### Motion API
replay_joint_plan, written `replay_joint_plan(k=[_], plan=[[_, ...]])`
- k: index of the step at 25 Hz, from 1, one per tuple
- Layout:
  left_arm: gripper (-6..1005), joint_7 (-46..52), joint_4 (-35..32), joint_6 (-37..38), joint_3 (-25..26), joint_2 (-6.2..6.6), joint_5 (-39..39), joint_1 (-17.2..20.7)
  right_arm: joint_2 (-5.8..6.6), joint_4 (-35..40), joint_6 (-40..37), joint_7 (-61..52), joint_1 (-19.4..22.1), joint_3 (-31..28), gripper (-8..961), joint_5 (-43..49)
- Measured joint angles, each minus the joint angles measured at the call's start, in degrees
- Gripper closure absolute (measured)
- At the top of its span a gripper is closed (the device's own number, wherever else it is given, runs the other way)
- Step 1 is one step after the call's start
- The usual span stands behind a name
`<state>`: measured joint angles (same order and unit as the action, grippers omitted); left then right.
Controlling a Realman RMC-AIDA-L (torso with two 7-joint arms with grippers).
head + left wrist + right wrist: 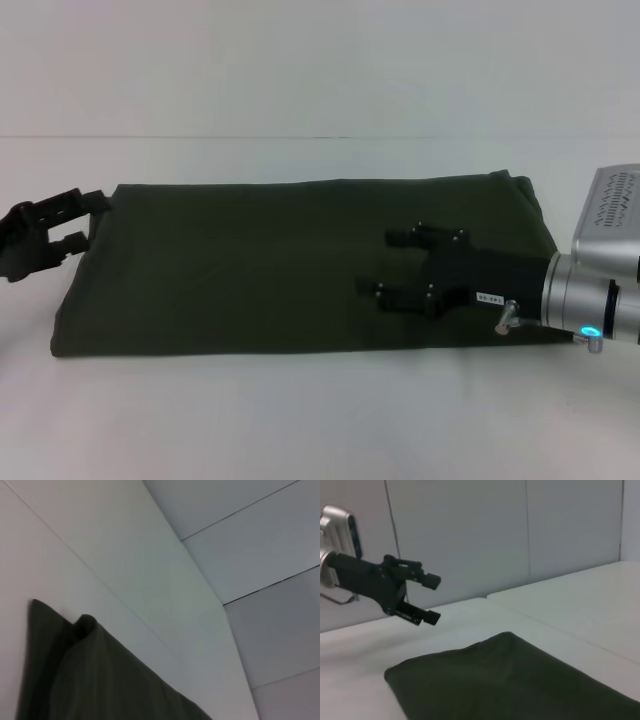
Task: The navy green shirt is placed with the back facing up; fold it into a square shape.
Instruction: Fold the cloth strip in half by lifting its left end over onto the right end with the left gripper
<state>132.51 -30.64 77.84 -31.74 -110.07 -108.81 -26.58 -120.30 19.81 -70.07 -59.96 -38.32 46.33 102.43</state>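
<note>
The white worktop point(300, 420) carries the shirt point(260, 270), which lies across its middle as a long dark green band, plain side up, sleeves already tucked out of sight; by my reading the lengthwise folds are done and what remains is the crosswise fold that turns this band into a square. That next move calls for taking one short end, lifting it clear and laying it over the other so the edges meet without dragging the layers beneath. The right hand point(392, 265) hangs above the right part of the cloth, its two black fingers spread and holding nothing; whether it touches the fabric cannot be told from above. The left hand point(85, 220) sits at the left short end, just beside the cloth's upper corner, fingers parted and empty. The right wrist view adds what the head view cannot: the left hand point(432, 600) is clearly raised off the worktop with air beneath it, and the near corner of the cloth lies thick and rounded. The left wrist view shows only a puckered corner of fabric against the worktop, no fingers.
</note>
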Motion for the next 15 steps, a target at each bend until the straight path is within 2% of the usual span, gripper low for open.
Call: replay_joint_plan(k=[3, 5, 7, 8, 11, 13, 15], plan=[[139, 3.06, -0.44, -2.03, 0.03, 1.04, -4.51, -1.12, 0.08, 0.15, 0.21, 0.1, -0.03, 1.93, 96, -0.04], [139, 3.98, -0.5, -3.02, -0.01, 1.12, -6.42, -2.15, 0.08, 0.0, 0.9, 0.09, -0.15, 2.44, 96, -0.05], [139, 3.58, -0.34, -3.51, -0.49, 0.63, -6.84, -3.12, 0.03, -0.21, 1.6, 0.1, -0.2, 2.67, 96, -0.16], [139, 2.62, -0.22, -4.9, -1.93, -0.28, -6.86, -4.0, 0.03, -0.32, 1.8, 0.13, -0.2, 2.69, 96, -0.18], [139, 2.22, -0.08, -7.79, -4.09, -0.88, -6.86, -4.39, 0.01, -0.45, 2.14, -0.08, -0.2, 2.57, 96, -0.22], [139, 2.31, 0.87, -13.2, -7.87, -1.3, -6.88, -4.6, 0.0, -0.47, 2.36, -0.43, -0.19, 2.27, 96, -0.28], [140, 2.34, 1.14, -14.4, -8.35, -1.31, -6.89, -4.65, -0.01, -0.47, 2.36, -0.45, -0.18, 2.25, 96, -0.3]])
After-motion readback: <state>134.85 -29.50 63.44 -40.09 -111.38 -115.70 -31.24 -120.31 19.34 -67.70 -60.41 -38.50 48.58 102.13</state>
